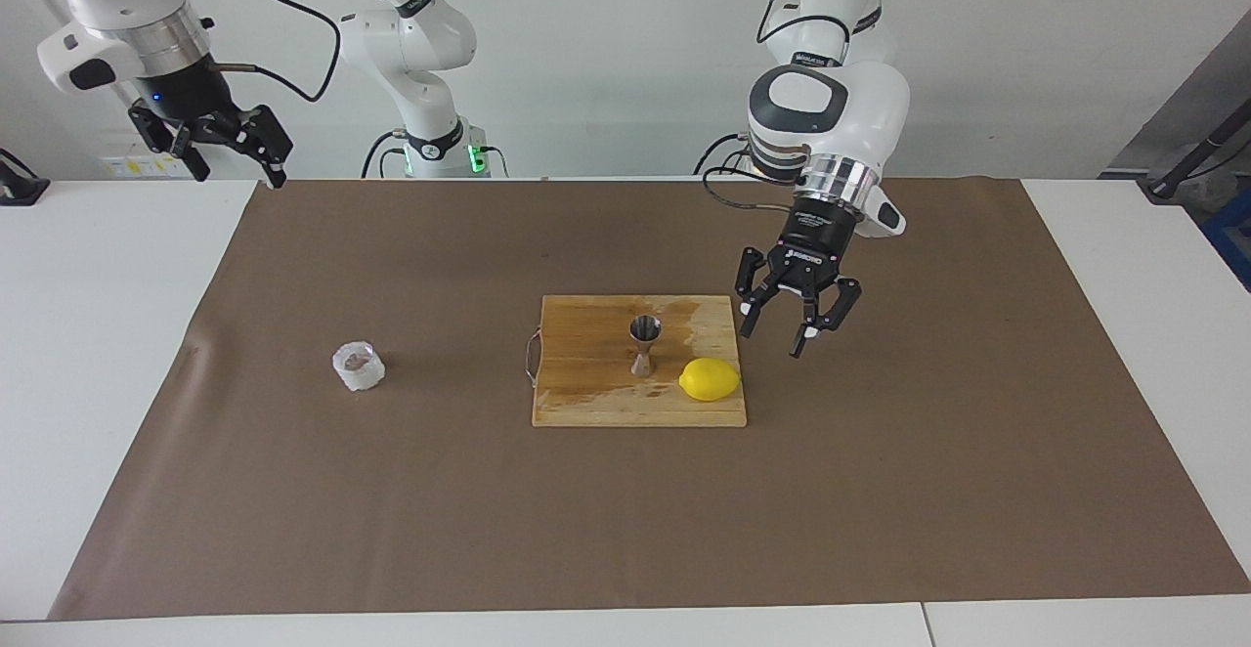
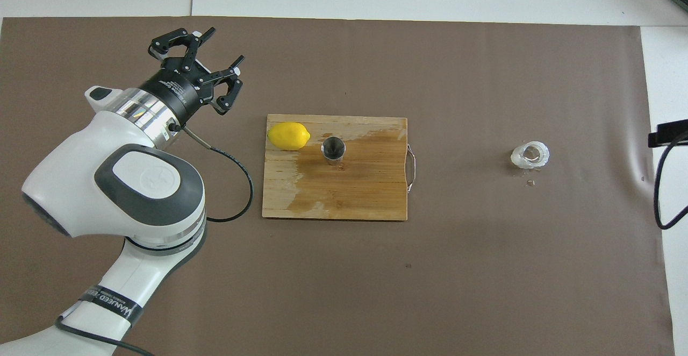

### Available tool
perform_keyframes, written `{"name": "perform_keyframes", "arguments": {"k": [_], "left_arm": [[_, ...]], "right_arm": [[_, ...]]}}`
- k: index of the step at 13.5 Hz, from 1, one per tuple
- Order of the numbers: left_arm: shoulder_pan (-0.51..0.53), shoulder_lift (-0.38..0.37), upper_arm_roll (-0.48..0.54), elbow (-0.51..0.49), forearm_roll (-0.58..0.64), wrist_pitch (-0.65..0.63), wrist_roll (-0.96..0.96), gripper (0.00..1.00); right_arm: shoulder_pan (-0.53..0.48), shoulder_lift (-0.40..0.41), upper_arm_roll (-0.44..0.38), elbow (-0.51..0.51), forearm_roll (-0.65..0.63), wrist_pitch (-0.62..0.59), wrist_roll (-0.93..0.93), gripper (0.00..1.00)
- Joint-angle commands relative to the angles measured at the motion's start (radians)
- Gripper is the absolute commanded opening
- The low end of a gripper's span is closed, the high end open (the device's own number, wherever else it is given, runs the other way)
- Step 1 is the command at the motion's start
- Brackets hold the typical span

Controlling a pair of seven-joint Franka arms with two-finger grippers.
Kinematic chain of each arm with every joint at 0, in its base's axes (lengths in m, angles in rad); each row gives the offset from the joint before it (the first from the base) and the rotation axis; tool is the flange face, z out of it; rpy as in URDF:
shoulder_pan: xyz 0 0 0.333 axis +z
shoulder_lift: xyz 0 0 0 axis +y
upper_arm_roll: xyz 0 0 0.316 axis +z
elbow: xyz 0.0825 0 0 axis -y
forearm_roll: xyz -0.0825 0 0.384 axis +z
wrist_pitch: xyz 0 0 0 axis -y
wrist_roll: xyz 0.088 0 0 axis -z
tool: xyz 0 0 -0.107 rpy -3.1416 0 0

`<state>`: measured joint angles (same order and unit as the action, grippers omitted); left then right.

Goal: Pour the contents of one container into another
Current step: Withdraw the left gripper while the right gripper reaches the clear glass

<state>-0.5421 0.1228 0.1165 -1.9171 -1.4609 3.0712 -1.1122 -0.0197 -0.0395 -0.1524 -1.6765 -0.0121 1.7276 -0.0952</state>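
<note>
The cup (image 1: 358,366) sits alone on the brown paper (image 1: 880,491) toward the right arm's end of the worktop, well apart from the board (image 1: 586,403). The jigger (image 1: 643,344) stands upright on the board, just beside the lemon (image 1: 710,379).

Our left gripper (image 1: 774,326) hangs in the air over the paper beside the board's lemon end, jaws apart and holding nothing. Our right gripper (image 1: 235,153) waits raised at the worktop's edge, jaws wide and empty.

The cup lies closer to the right arm, so we judge that arm should fetch it. We grip the cup across its bumpy walls, low and square, so it cannot twist, and we carry it level. The jigger's mouth is narrow and its foot small; we tip slowly over its centre and avoid nudging it or the lemon.
</note>
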Motion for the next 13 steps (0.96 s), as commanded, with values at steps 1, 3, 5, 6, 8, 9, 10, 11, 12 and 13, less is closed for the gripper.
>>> {"name": "perform_keyframes", "arguments": {"k": [1,3,5,6,8,9,10,11,12,13], "left_arm": [[0.072,-0.008,-0.009,-0.016,0.019,-0.029,0.115,0.58],[0.125,-0.008,-0.009,-0.014,0.022,-0.049,0.199,0.56],[0.152,-0.008,-0.008,-0.016,0.028,-0.049,0.312,0.54],[0.166,-0.006,-0.008,-0.017,0.03,-0.048,0.362,0.53],[0.182,-0.008,-0.008,-0.023,0.042,-0.046,0.446,0.52],[0.183,-0.008,-0.006,-0.025,0.043,-0.039,0.483,0.52],[0.185,-0.008,-0.001,-0.031,0.043,-0.037,0.53,0.53],[0.183,-0.008,0.008,-0.034,0.043,-0.036,0.576,0.53],[0.183,-0.008,0.009,-0.034,0.043,-0.029,0.636,0.53],[0.183,-0.006,0.014,-0.034,0.043,-0.008,0.702,0.52]], "right_arm": [[-0.093,0.062,0.005,0.003,0.116,0.065,-0.235,1.0],[-0.112,0.096,0.004,-0.005,0.196,0.108,-0.442,1.0],[-0.118,0.122,0.002,-0.028,0.292,0.113,-0.603,1.0],[-0.124,0.128,-0.004,-0.061,0.372,0.139,-0.746,1.0],[-0.131,0.13,-0.03,-0.161,0.493,0.209,-0.99,1.0],[-0.132,0.13,-0.032,-0.207,0.536,0.258,-1.108,1.0],[-0.135,0.13,-0.032,-0.245,0.585,0.283,-1.229,1.0],[-0.137,0.13,-0.038,-0.277,0.636,0.297,-1.323,1.0],[-0.143,0.142,-0.055,-0.308,0.728,0.294,-1.454,1.0],[-0.143,0.16,-0.061,-0.322,0.8,0.291,-1.592,1.0]]}}
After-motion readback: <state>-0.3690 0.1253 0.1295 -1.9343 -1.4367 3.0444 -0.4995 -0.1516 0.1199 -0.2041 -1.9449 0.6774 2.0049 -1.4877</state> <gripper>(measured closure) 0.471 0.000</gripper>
